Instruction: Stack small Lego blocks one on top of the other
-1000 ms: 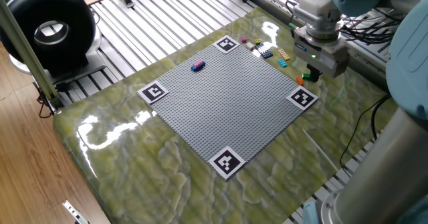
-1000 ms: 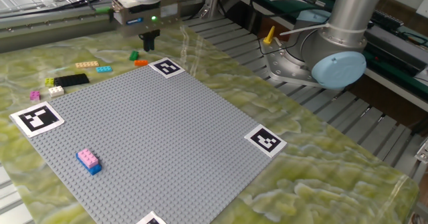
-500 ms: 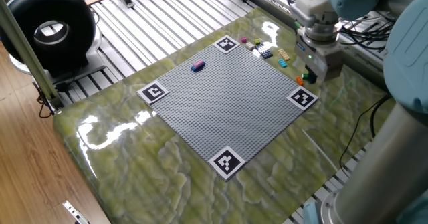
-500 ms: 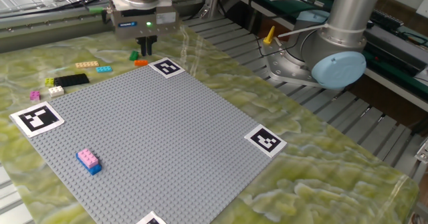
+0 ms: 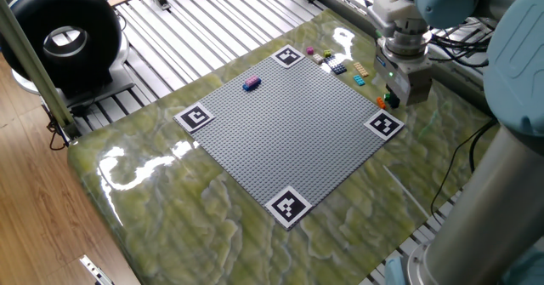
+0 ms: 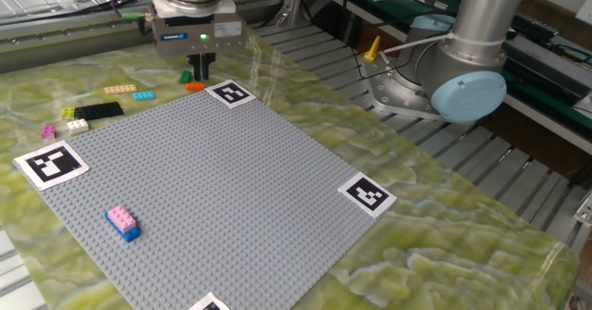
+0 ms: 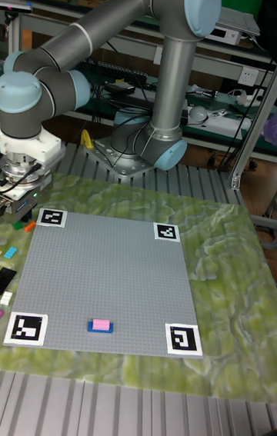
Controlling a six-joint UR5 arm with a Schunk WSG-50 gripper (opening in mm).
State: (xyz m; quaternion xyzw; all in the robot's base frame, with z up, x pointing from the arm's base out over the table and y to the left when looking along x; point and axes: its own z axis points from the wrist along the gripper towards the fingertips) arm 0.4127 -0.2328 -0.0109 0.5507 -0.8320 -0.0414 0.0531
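- Gripper: it hangs low over the far edge of the table, just off the grey baseplate, its fingers pointing down. Whether the fingers are parted or pressed together cannot be told from these views.
- Green block: it sits right at the fingertips; contact cannot be confirmed.
- Orange block: it lies on the table just in front of the gripper, beside the far corner marker tag.
- Loose blocks on the table left of the gripper in the other fixed view: a cyan block, a tan block, a long black block, a yellow-green block, a white block and a small pink block.
- Pink block on a dark blue block: this pair stands on the baseplate near its near-left edge, well apart from the gripper.
- Marker tags: one lies at each corner of the baseplate.
- Robot arm: its base stands beyond the table's far side in the tall fixed view.
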